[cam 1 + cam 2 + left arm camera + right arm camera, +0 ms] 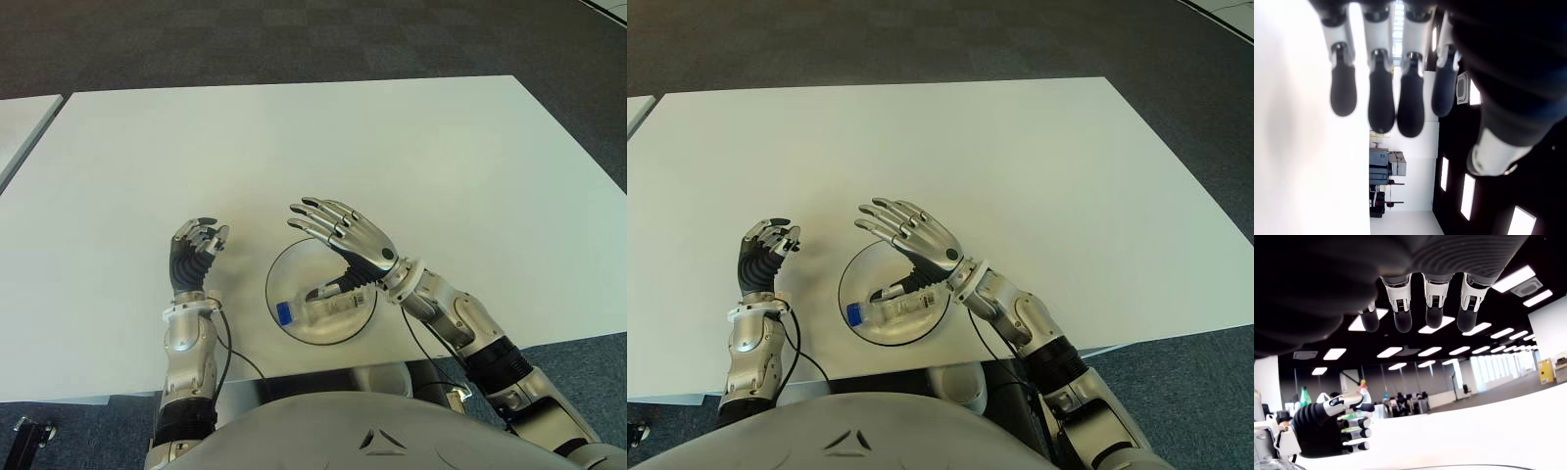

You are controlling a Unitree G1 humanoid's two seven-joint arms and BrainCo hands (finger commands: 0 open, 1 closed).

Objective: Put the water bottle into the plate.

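Observation:
A clear water bottle (315, 309) with a blue cap (283, 314) lies on its side in a shallow glass plate (290, 273) near the table's front edge. My right hand (345, 233) hovers just above the plate, fingers spread and holding nothing; its thumb (333, 288) reaches down close over the bottle. My left hand (196, 243) shows to the left of the plate, fingers loosely curled with nothing in them. In the right wrist view my right hand's fingertips (1433, 316) hang free, and my left hand (1337, 423) is seen farther off.
The white table (323, 147) stretches far ahead and to both sides. A second table's corner (20, 122) is at the far left, with dark carpet beyond.

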